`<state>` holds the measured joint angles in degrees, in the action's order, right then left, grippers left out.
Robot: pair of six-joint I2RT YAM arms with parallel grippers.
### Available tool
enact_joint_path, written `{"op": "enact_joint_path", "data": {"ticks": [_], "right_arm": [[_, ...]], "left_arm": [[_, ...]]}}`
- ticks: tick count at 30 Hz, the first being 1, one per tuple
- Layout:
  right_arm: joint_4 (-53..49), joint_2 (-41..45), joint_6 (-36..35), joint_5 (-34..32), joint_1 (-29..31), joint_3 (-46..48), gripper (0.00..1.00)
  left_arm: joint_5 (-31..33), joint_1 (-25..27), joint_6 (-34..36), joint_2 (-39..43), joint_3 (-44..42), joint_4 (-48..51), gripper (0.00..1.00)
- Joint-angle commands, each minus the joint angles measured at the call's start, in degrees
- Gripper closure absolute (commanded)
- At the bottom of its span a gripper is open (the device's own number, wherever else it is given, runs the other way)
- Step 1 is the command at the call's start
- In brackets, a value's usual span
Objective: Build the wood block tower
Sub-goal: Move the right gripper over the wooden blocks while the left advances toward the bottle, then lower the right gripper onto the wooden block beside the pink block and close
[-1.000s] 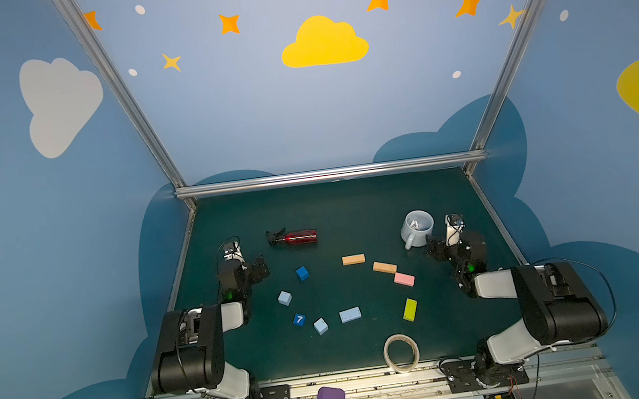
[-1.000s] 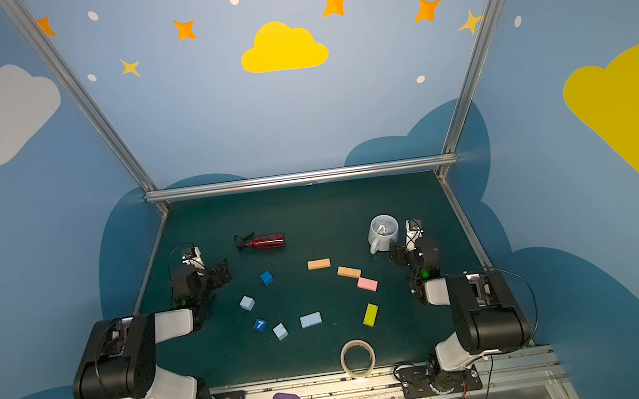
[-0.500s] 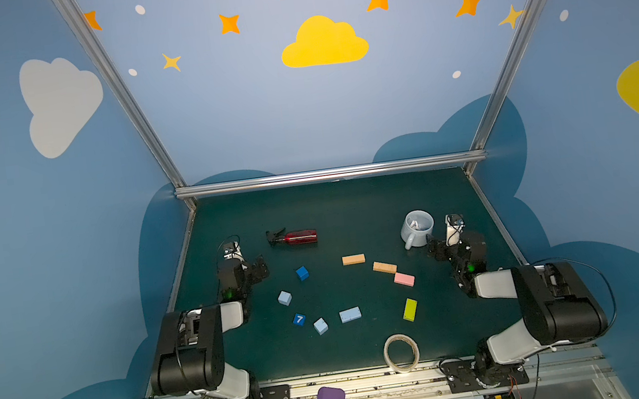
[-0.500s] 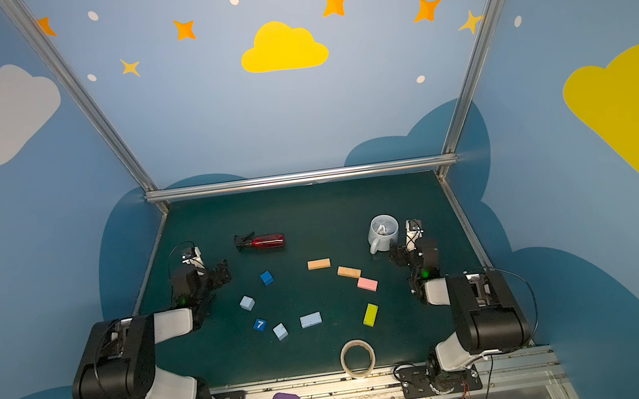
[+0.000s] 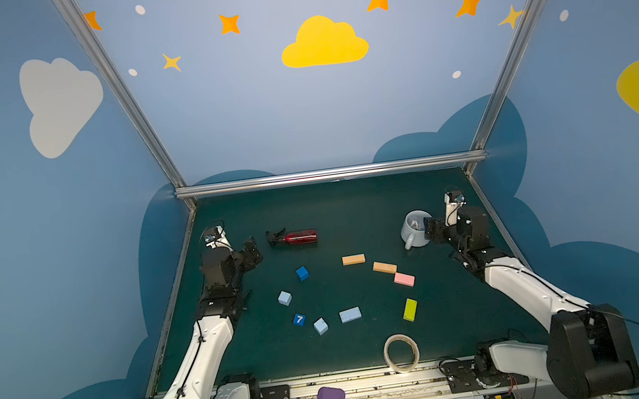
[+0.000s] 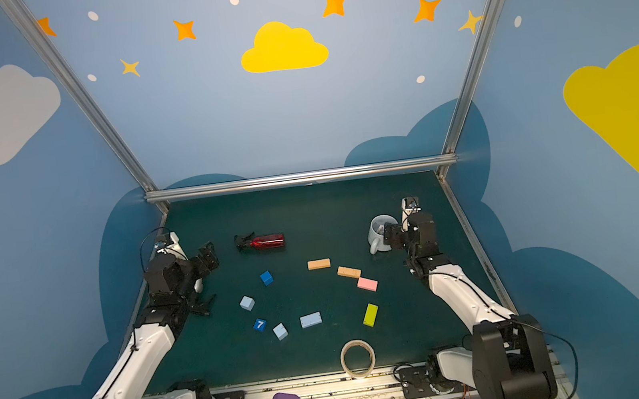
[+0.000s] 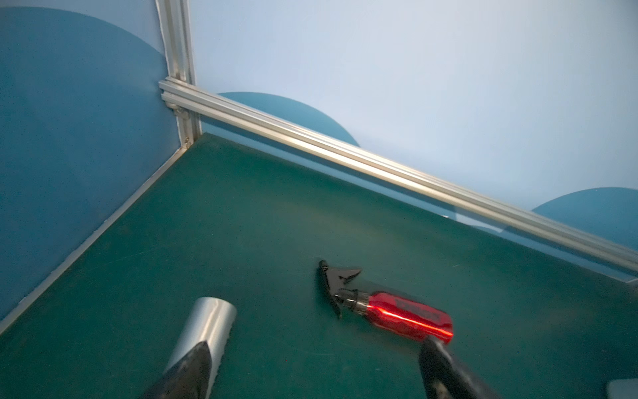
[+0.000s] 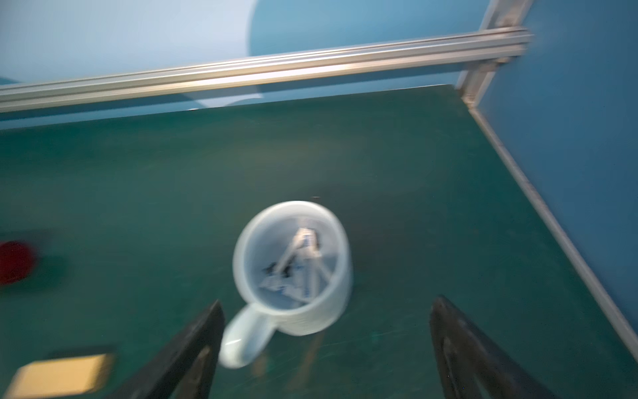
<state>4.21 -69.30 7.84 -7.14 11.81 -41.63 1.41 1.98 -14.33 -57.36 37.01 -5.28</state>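
Both top views show the left end effector at ten o'clock on the tabletop, fingers spread wide with nothing between them, facing the bottle lying at eleven. Blocks lie singly, unstacked: pale cube, "7" cube, blue cube and second pale cube toward eight o'clock, pale slab at six, orange slab near centre, second orange slab just beside the pink slab at three, yellow-green slab at four. Tape sits at five. At two o'clock the right end effector is wide open and empty, close by the mug
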Motion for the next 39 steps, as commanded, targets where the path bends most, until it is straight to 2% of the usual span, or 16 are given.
{"op": "enact_joint_path", "data": {"ticks": [1,4,7,12,15,19,24,39], "right_arm": [[-17.4,1.5,4.6,-4.4,7.2,-4.5,0.09],[-23.1,0.8,10.4,-8.7,13.9,-7.0,0.09],[-27.6,-0.9,16.7,-9.6,19.3,-8.8,0.10],[-33.3,-5.3,23.9,-12.7,28.1,-11.8,0.10],[-36.2,-9.8,27.0,-12.4,31.0,-14.1,0.09],[-37.6,-14.9,30.3,-11.0,32.1,-16.0,0.09],[-37.2,-17.2,34.2,-12.7,32.1,-15.9,0.08],[-36.3,-28.3,35.3,-10.8,28.5,-22.7,0.08]], "left_arm": [[-1.8,2.2,-7.2,2.2,4.4,8.6,0.09],[-2.2,4.8,-12.7,2.3,4.9,7.2,0.11],[-2.2,9.2,-14.6,1.3,5.7,6.8,0.12],[2.0,17.4,-12.5,-1.9,9.7,11.7,0.12],[4.0,20.6,-11.0,-3.3,10.5,13.2,0.12],[6.1,22.7,-9.3,-4.7,9.2,13.1,0.11],[7.2,23.5,-8.2,-5.1,8.1,13.2,0.11],[7.7,23.5,-6.7,-5.0,6.7,11.4,0.10]]}}
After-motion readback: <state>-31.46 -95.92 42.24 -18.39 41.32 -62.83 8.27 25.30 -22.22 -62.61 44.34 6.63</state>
